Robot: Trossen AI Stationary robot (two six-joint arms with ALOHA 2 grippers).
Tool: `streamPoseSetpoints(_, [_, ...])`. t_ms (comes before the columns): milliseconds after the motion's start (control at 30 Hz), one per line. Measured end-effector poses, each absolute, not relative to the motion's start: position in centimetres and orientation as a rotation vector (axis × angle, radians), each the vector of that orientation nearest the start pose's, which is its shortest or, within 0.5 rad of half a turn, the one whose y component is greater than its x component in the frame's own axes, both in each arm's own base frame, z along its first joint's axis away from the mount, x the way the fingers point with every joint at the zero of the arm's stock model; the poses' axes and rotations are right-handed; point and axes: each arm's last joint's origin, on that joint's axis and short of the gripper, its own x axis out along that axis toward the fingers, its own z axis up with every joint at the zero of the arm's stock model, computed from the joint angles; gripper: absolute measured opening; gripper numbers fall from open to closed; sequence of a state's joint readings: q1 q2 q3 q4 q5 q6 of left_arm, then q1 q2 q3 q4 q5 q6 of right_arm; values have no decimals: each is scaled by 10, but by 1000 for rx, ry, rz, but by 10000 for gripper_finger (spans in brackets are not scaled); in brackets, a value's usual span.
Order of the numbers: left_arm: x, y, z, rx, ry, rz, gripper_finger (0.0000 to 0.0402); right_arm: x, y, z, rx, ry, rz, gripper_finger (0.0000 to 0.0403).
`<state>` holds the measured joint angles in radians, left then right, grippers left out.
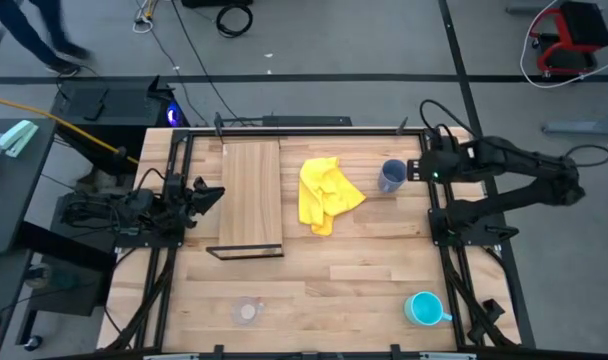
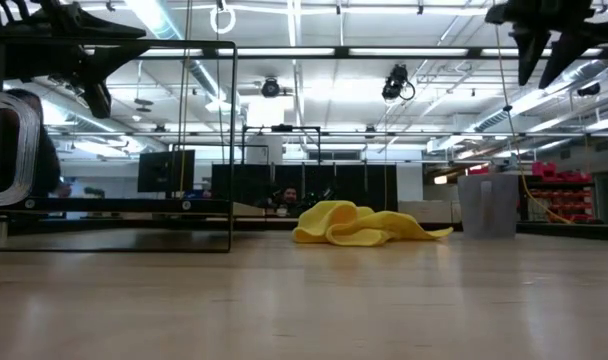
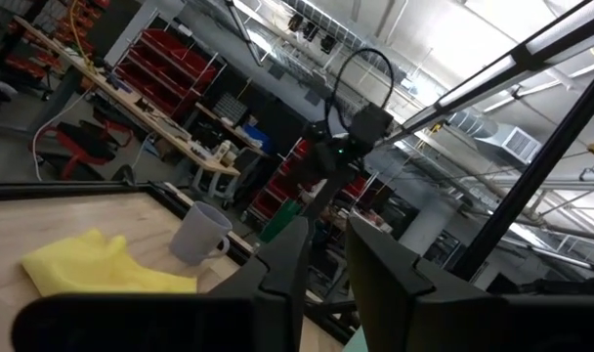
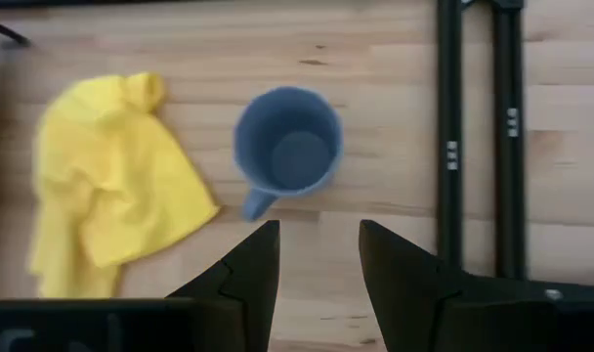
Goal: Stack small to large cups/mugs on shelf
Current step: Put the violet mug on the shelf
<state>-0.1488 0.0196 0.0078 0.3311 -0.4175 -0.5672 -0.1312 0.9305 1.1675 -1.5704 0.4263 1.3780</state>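
Observation:
The grey-blue mug stands upright on its base on the pale tabletop, at the far right, its handle toward the yellow cloth. My right gripper is open above the table just to the right of the mug, touching nothing. The turquoise mug stands at the near right. The small clear glass cup stands near the front edge. The brown wooden shelf with its dark frame stands left of centre. My left gripper is open and empty at the shelf's left side.
The yellow cloth lies crumpled between the shelf and the grey-blue mug. Dark frame rails run along the table's right side next to the mug. Bare planks lie between the glass cup and the turquoise mug.

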Motion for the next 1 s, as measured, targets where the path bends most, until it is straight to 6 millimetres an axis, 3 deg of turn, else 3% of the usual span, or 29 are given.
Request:
streamPoseSetpoints(200, [92, -2, 195, -653, -377, 172, 78, 111, -52, 334, 919, 891, -1311, 150])
streamPoseSetpoints(433, [92, -2, 195, -667, -371, 171, 83, 124, -87, 330, 977, 889, -1204, 150])
streamPoseSetpoints(600, [93, -2, 193, -674, -359, 173, 82, 131, -109, 320, 970, 988, -1199, 150])
streamPoseSetpoints(1000, [93, -2, 190, -686, -329, 179, 86, 143, -129, 302, 990, 1120, -1183, 150])
